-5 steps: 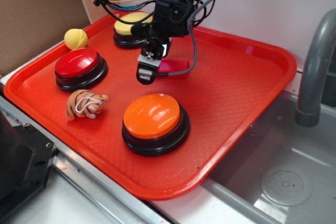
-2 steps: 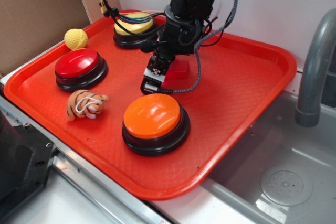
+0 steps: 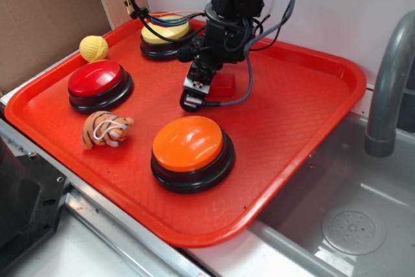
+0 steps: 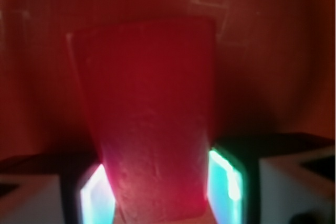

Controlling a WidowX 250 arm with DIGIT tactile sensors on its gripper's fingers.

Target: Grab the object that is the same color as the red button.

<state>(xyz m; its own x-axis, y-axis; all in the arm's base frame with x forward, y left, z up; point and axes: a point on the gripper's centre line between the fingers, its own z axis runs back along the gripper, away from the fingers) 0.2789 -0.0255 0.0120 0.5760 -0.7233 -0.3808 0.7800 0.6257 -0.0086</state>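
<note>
Red block (image 4: 149, 129), small and flat, sits between my two fingertips in the wrist view: it fills the middle of the picture, with one glowing pad (image 4: 97, 195) touching its lower left edge and the other (image 4: 226, 179) against its lower right edge. So my claw (image 3: 192, 97) is nearly closed, narrowed to the width of the block and clamped on it. The wrist view is blurred and very red, so I cannot tell whether the block is lifted or rests on the tray beneath.

From the exterior camera, the block (image 3: 224, 85) shows as a small red shape just behind and to the right of my fingers, near the middle of the red tray (image 3: 305, 115), partly hidden by my arm and a cable.

On the left part of the tray stands the red button (image 3: 98, 82), well apart from my claw. An orange button (image 3: 191, 150) stands at the front of the tray, near my fingertips but not touching them. A yellow button (image 3: 165, 34) stands at the back, behind my arm. A yellow ball (image 3: 94, 47) lies at the tray's rear left edge, and a small tiger toy (image 3: 105, 128) lies in front of the red button. A grey sink (image 3: 350, 218) with a faucet (image 3: 389, 89) lies to the tray's right.
</note>
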